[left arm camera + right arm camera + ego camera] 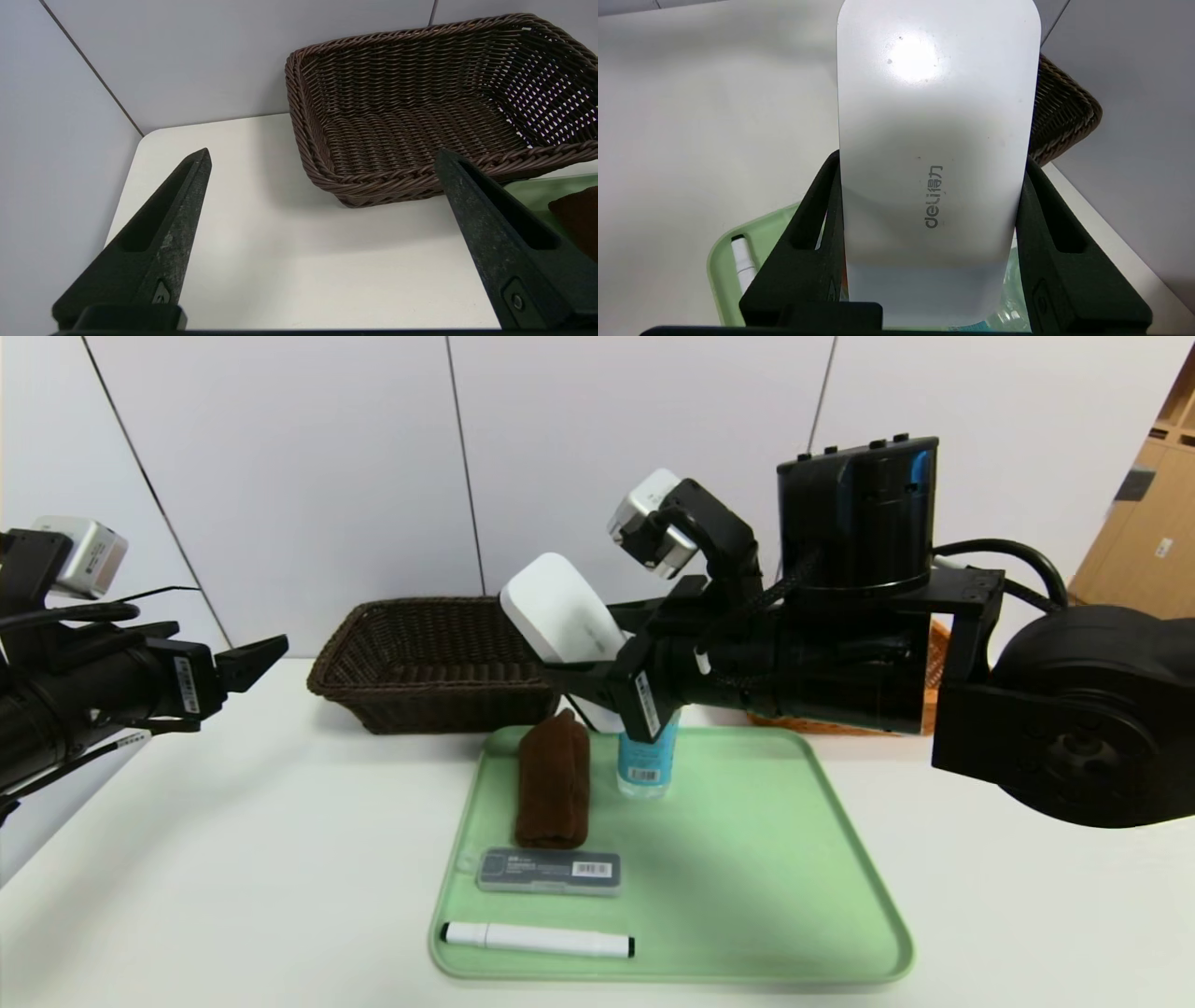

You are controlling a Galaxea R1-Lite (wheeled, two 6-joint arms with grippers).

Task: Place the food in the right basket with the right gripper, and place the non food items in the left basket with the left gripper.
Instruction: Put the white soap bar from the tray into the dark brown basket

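White whiteboard eraser clamped in your right gripper (pixel 597 672), aloft.
It hung above the tray's (pixel 794 859) 12 o'clock edge, near the brown basket (pixel 420 663); your left gripper (pixel 322 158) sat spread at 9 o'clock.

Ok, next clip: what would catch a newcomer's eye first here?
The right hand holds a white whiteboard eraser aloft above the green tray, near the dark wicker basket. The left hand hangs open at the table's left, holding nothing.
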